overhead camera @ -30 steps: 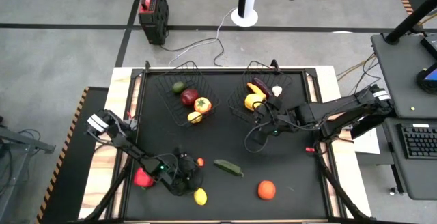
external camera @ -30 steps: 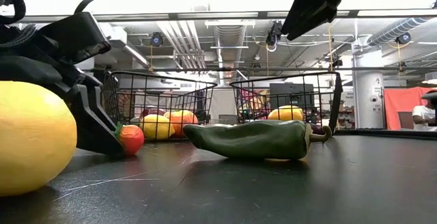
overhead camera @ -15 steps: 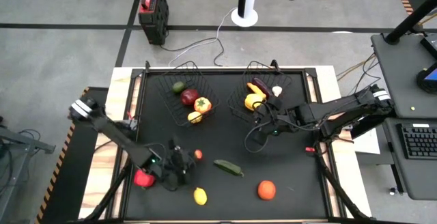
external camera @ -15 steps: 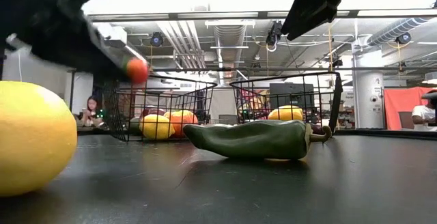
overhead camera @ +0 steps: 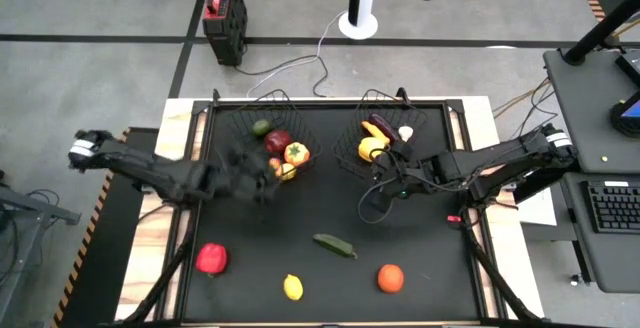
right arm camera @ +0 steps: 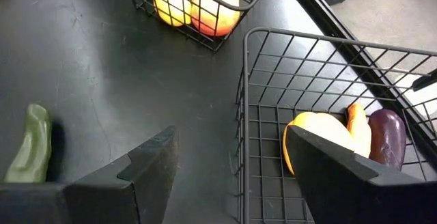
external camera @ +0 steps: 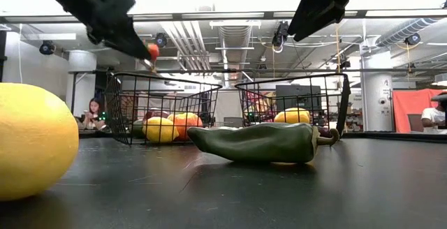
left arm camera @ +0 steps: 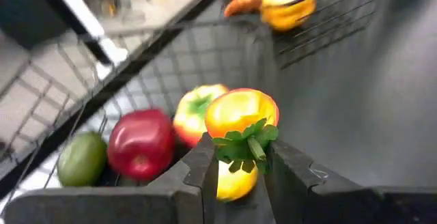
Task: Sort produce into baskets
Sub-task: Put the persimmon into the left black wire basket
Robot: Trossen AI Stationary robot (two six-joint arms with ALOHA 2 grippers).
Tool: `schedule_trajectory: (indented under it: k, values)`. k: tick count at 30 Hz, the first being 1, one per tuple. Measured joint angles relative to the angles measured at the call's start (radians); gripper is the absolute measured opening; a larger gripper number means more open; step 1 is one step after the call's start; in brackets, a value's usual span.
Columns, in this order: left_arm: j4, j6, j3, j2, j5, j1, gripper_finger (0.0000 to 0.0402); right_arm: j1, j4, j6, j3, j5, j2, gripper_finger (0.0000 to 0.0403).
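Produce is split between the two black wire baskets and the open tabletop (overhead camera: 420, 238). The left gripper (left arm camera: 239, 176) hangs above the near edge of the left basket (overhead camera: 255, 158), its fingers (left arm camera: 198, 166) closed narrowly on a small orange-yellow fruit with a green leafy top (left arm camera: 242, 118); in the low view that fruit (external camera: 152, 50) shows as a small orange-red ball pinched at the gripper's tip, above the basket's rim. Inside the left basket lie a green lime-like fruit (left arm camera: 82, 159), a red apple (left arm camera: 141, 144), an orange-and-yellow tomato-like piece with a green top (left arm camera: 194, 111) and a small yellow piece (overhead camera: 287, 172).

The right gripper (right arm camera: 232, 159) hovers just beside the near left corner of the right basket (right arm camera: 273, 80), its fingers standing well apart and holding nothing. In that basket lie a yellow pepper (right arm camera: 321, 138), an orange carrot-like piece (right arm camera: 356, 125), a purple eggplant (right arm camera: 388, 138) and a white garlic bulb (overhead camera: 406, 132).

Loose on the tabletop, well apart from one another, lie a red pepper (overhead camera: 211, 258) near the left edge, a yellow lemon (overhead camera: 293, 287) at the near edge, a dark green pepper (overhead camera: 335, 246) near the middle and an orange-red round fruit (overhead camera: 390, 278) to its right. In the low view the lemon (external camera: 35, 142) fills the left foreground and the green pepper (external camera: 258, 142) lies on its side in front of both baskets.
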Motion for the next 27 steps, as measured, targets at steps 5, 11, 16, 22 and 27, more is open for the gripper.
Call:
schedule_trajectory:
  k: [5,11,16,22,27]
  values:
    - [-0.087,0.07,0.0,-0.044,0.294,0.272,0.0078,0.0,0.0,0.002,0.0,0.0,0.0,0.026]
    - [-0.136,0.106,0.0,-0.044,0.488,0.477,0.0078,0.0,0.0,0.009,0.0,0.0,0.0,0.026]
    - [-0.137,0.141,0.0,-0.043,0.491,0.499,0.0086,0.0,-0.001,0.021,0.0,0.0,0.0,0.026]
    - [-0.14,0.149,0.0,-0.04,0.491,0.498,0.0105,0.0,-0.001,0.021,0.0,-0.001,0.0,0.026]
    - [-0.141,0.149,0.0,-0.04,0.49,0.498,0.0123,0.0,-0.001,0.028,0.0,-0.03,0.0,0.026]
